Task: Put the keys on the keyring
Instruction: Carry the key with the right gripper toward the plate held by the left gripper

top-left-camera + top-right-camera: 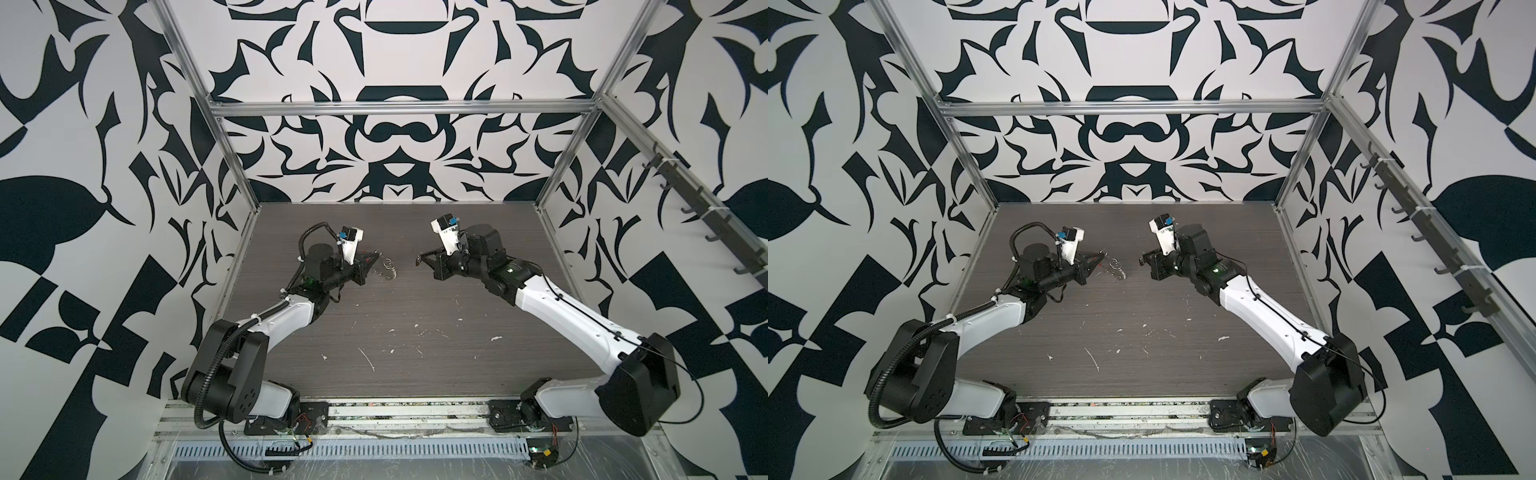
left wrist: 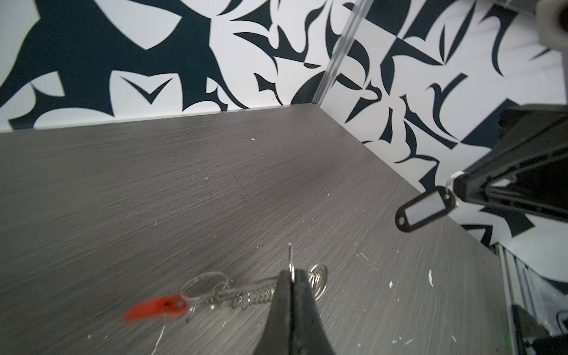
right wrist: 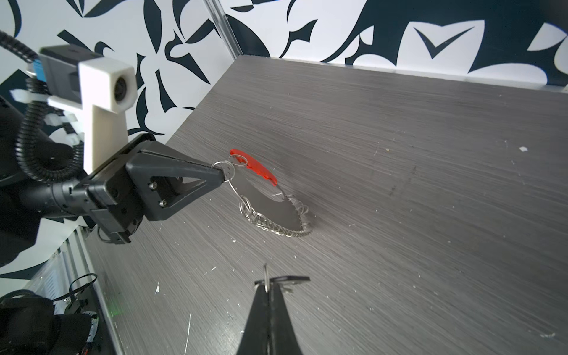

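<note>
— Entry one: the key?
— Key (image 2: 425,212). Black plastic oblong with rounded ends, a pale label window and a small hole at the free end. It hangs clear of the table (image 1: 374,332), just right of centre in both top views, where it is only a dark speck. From the right wrist it shows edge-on, as a thin black sliver. Its tiny silver ring (image 2: 453,179) is pinched in the right gripper (image 2: 457,187), jaws together on it. Part of the ring is hidden between the fingertips.

— Entry two?
— Keyring (image 3: 276,215). Oval loop of fine silvery wire links, with one curved red plastic stretch and small split rings at the red end. It sits just left of centre in both top views, near the key but apart from it. The left gripper (image 3: 220,177) has its jaws clamped on one split ring (image 3: 226,172) and holds that end up. Whether the low end of the loop touches the table I cannot tell. From the left wrist, a black finger covers part of the chain and the red piece is blurred. In the top views the links cannot be made out.

— Surroundings?
— Table: dark grey, fine wood grain, white flecks and scratches. Walls (image 1: 395,145): matt white with black curved shapes. Left arm's camera (image 3: 107,83): white block housing, black ribbed cable.
</note>
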Controlling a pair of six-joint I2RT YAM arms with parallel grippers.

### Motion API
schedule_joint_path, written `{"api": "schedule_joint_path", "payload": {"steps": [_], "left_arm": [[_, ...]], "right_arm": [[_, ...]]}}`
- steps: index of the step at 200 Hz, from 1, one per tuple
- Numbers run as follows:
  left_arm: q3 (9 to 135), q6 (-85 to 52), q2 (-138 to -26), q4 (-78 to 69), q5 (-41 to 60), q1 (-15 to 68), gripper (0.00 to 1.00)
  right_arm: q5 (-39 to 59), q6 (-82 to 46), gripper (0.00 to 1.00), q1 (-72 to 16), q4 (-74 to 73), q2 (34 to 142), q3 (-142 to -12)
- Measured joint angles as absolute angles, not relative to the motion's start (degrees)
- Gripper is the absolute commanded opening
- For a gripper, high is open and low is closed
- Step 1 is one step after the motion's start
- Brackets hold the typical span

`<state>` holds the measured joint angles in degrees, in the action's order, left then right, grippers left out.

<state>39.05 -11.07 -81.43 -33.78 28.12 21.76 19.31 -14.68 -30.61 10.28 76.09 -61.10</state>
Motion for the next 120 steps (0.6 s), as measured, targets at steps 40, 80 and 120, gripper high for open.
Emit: {"api": "schedule_joint_path", "payload": {"steps": [40,80,120], "left_arm": [[37.9,-4.2,-80.5,-37.7,36.1,21.8,0.00],[37.8,-3.4,-80.4,-44.2,43.1,21.8,0.00],[35.9,-4.4,-80.4,-51.6,45.1,21.8,0.00]], "right_arm": [[22.6,-16.1,0.00,-30.6,12.3,73.9,-60.6],[28.1,-17.9,0.00,-30.6,13.2,73.2,-60.6],[32.8,-19.1,0.00,-30.6,12.3,73.2,-60.6]]}}
